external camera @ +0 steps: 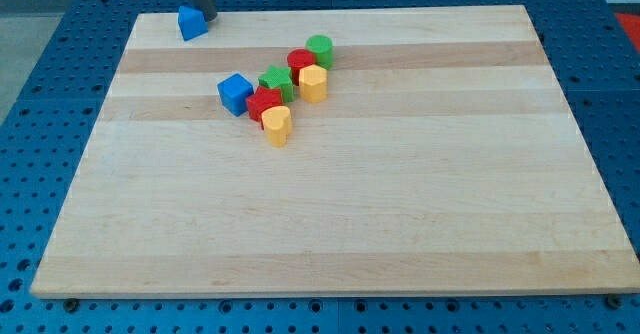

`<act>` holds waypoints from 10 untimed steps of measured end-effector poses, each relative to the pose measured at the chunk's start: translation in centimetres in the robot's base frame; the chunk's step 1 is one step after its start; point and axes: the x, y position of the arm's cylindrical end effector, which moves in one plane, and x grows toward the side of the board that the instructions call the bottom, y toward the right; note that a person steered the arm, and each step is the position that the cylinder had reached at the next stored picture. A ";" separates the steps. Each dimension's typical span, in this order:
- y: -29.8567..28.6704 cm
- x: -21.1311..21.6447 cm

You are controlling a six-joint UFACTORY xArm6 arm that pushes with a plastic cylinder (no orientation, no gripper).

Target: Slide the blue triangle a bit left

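The blue triangle (191,23) sits at the top left corner of the wooden board (340,224). My tip (208,17) stands just to the triangle's right, touching or nearly touching it. The rod rises out of the view's top.
A cluster lies left of the board's upper middle: a blue cube (235,93), a green star (276,80), a red block (264,103), a yellow block (277,125), a second yellow block (313,83), a red cylinder (300,61) and a green cylinder (320,49). The board's top edge is close behind the triangle.
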 end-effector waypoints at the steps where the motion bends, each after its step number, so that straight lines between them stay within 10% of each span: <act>1: -0.4 0.0; 10: 0.9 2.8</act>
